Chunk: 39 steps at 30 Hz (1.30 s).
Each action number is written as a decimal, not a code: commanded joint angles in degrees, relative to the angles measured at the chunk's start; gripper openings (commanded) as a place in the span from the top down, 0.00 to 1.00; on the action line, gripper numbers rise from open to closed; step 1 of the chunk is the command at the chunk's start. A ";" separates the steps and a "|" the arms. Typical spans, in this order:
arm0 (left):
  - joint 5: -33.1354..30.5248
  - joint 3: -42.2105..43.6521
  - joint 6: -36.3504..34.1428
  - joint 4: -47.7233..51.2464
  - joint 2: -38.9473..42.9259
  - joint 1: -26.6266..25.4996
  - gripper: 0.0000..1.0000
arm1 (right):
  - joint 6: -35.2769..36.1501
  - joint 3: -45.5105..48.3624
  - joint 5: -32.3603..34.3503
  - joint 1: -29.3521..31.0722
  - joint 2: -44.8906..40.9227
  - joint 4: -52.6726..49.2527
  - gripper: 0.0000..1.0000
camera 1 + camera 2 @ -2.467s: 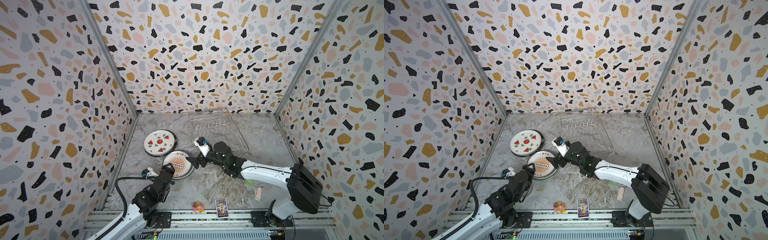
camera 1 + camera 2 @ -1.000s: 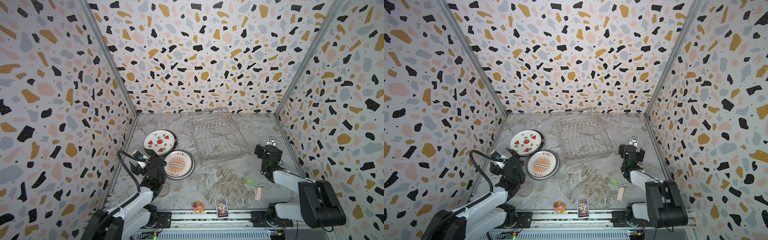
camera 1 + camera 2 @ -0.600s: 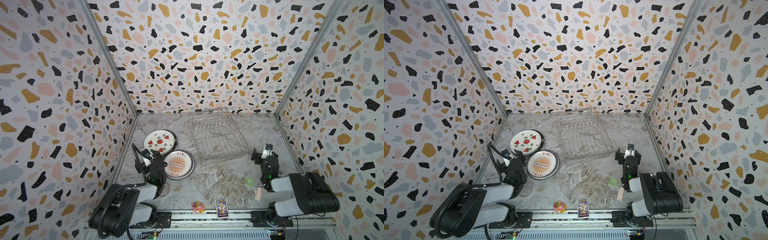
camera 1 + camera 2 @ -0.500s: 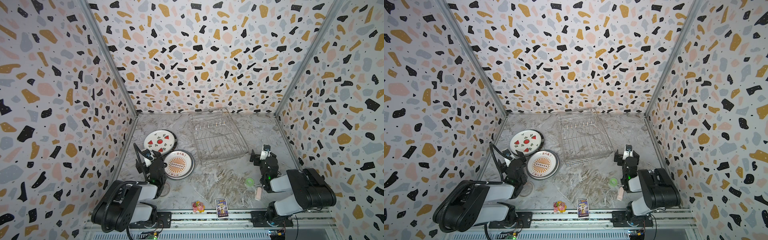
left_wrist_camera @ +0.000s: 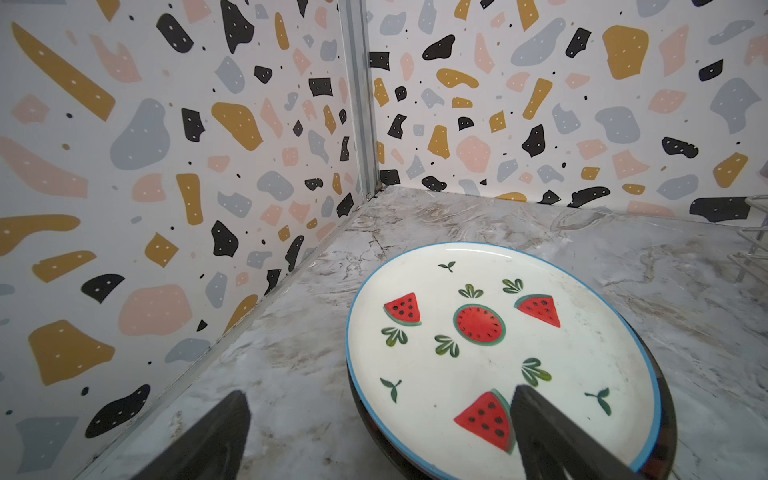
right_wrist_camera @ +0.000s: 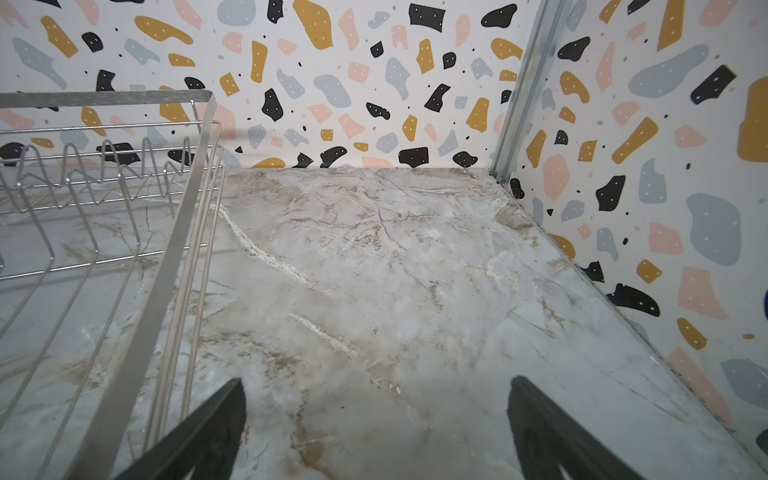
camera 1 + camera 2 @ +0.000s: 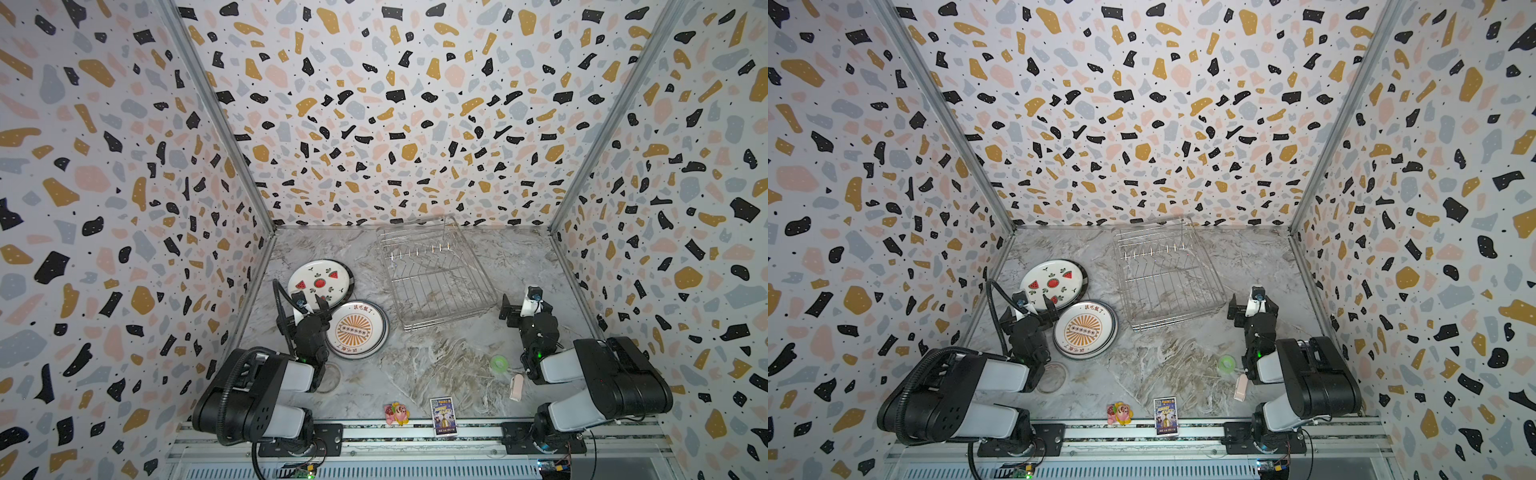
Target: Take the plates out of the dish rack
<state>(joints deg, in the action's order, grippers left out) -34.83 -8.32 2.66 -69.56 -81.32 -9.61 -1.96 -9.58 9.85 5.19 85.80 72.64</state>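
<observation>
1. Two plates lie near the desk's (image 7: pixel 436 365) left edge: one watermelon plate (image 7: pixel 320 282), one sunburst plate (image 7: pixel 358 329) just beside it.
2. One dish rack (image 7: pixel 436 278) stands near the back edge.
3. Left gripper (image 7: pixel 311 305) and right gripper (image 7: pixel 524 309): both open.

Grey-white marble-patterned tabletop (image 7: pixel 419 365): a rectangular silver wire dish rack (image 7: pixel 436 282) stands toward the back. Left of it are two low stacks just beside each other, the farther topped by a white round plate with watermelon slices (image 7: pixel 320 280), the nearer by a white round plate with an orange sunburst (image 7: pixel 355 330). Toward the front lie a small clear glassy ring (image 7: pixel 330 376) at left, a small green round disc (image 7: pixel 498 363) and a slim pale pink piece (image 7: pixel 516 386) at right, and a small colourful toy (image 7: pixel 397 413) and a printed card (image 7: pixel 443 409) mid-edge.
</observation>
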 commanded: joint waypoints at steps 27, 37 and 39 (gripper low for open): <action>4.71 -0.35 0.40 -0.60 1.34 1.26 0.00 | 0.57 -1.23 -0.05 -0.18 -0.59 0.53 0.01; 4.76 -0.45 0.39 -0.53 1.34 1.26 0.00 | -1.93 7.10 -8.02 -5.01 -18.03 0.58 0.01; 4.73 -0.45 0.39 -0.49 1.33 1.26 0.01 | -1.24 6.06 -9.62 -5.01 -16.24 0.25 0.01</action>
<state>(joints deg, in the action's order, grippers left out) -30.41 -8.51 2.81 -68.05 -80.68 -8.69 -3.33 -2.42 3.88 0.27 68.34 74.02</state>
